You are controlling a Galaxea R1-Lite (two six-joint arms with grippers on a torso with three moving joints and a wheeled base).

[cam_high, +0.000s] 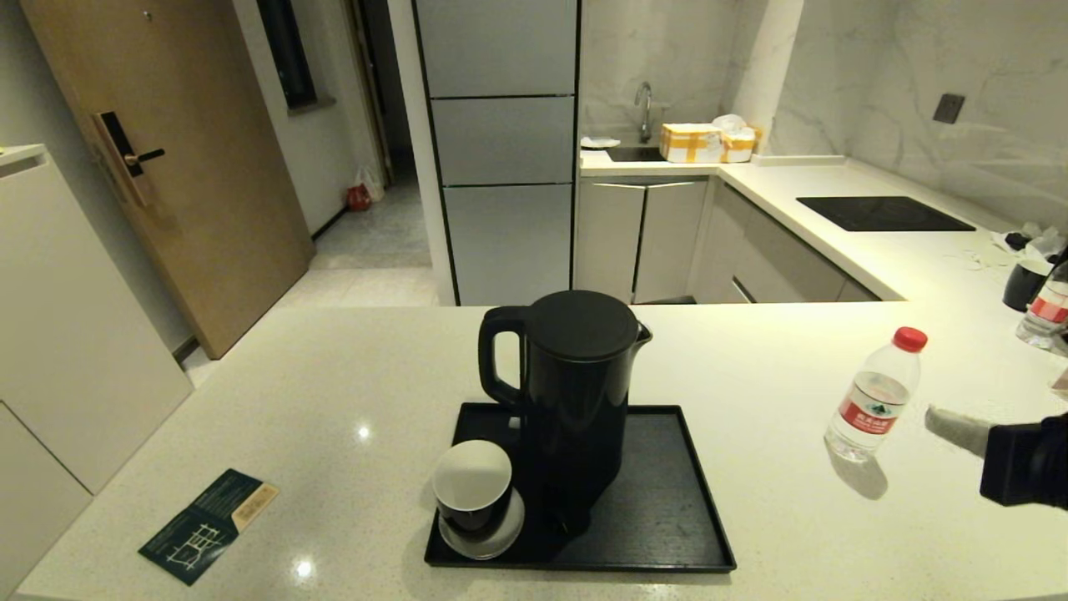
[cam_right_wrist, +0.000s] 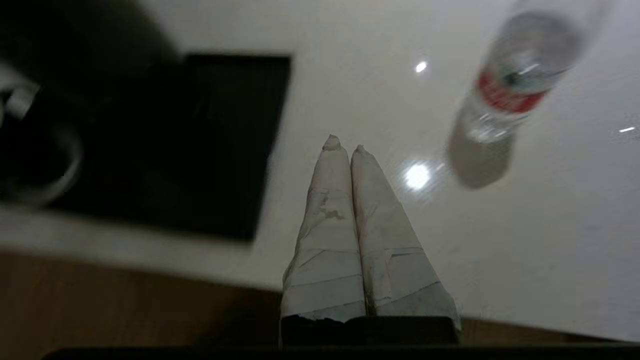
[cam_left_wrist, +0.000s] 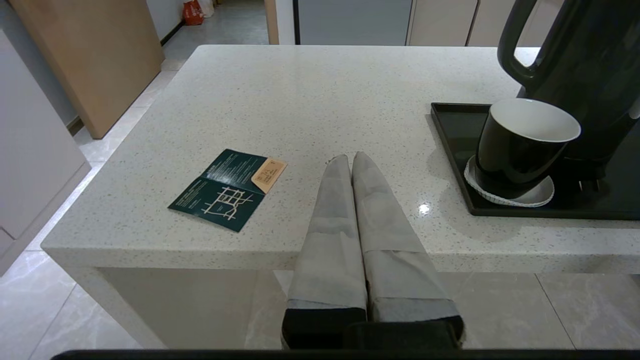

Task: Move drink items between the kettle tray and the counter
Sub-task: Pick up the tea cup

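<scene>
Tray [cam_high: 667, 501], flat matte black with a low rim, lies on the pale speckled table [cam_high: 334, 401]. It carries the tall glossy black kettle [cam_high: 576, 401], lid on, loop handle toward the robot's left. Just beside the kettle, at the tray's near left corner, a small black cup [cam_high: 473, 488] with a white inside stands on a white saucer [cam_high: 492, 538]; nothing shows inside the cup.

Clear bottle [cam_high: 874, 396] with red cap stands upright on the table, well apart from the tray on the robot's right. Its red label bears a green emblem and white characters, too small to read; contents probably clear water, hard to tell.

Dark green leaflet [cam_high: 209, 524] with a white line map and a tan panel lies flat near the table's left edge; its print is unreadable.

Right gripper [cam_right_wrist: 344, 145] hangs over the table between tray and bottle, wrapped fingers pressed together, holding nothing. Left gripper [cam_left_wrist: 351, 159] sits at the table's near edge, fingers together, empty.
</scene>
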